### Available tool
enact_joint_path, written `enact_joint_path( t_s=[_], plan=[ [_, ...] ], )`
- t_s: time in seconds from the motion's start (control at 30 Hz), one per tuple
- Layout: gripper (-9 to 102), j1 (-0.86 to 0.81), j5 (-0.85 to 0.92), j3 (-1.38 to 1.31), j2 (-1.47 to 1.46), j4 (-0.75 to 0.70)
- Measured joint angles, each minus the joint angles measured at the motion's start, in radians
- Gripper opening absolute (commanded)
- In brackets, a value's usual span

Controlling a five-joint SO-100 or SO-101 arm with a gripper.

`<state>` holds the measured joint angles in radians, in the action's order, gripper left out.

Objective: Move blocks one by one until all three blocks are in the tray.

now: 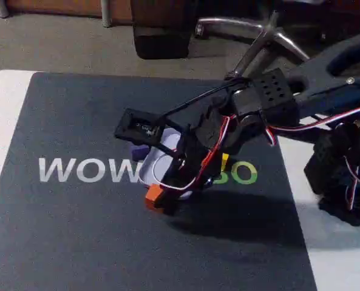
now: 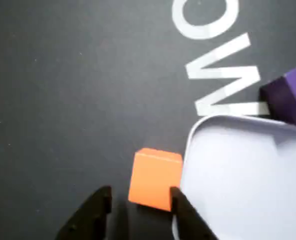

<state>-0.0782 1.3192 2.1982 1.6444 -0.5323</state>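
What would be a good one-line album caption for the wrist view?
Open gripper straddles an orange block on the dark mat, beside the empty tray; purple block outside.

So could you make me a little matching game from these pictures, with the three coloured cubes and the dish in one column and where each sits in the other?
Things:
1. orange block
2. purple block
3. yellow block
4. tray

Places:
A. peeking out behind the arm near the green letters, fixed view
B. on the mat between the open fingers of the gripper, just outside the rim
C. by the white letter W, at the dish's far edge
D. on the dark mat, nothing seen inside it

Pairs: 1-B, 2-C, 3-A, 4-D
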Motion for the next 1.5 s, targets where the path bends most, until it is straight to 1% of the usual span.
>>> enact_joint_path(
  t_s=[0.23,0.63,0.97,1.23,1.5],
  plan=[
    [13,-0.005,-0.006,0.000,0.008,0.000],
    [13,-0.012,-0.009,0.031,0.104,0.000],
    [14,-0.034,0.015,0.071,0.109,0.000],
    [14,-0.032,0.018,0.077,0.106,0.031],
    [14,-0.032,0.032,0.080,0.032,0.091]
  ],
)
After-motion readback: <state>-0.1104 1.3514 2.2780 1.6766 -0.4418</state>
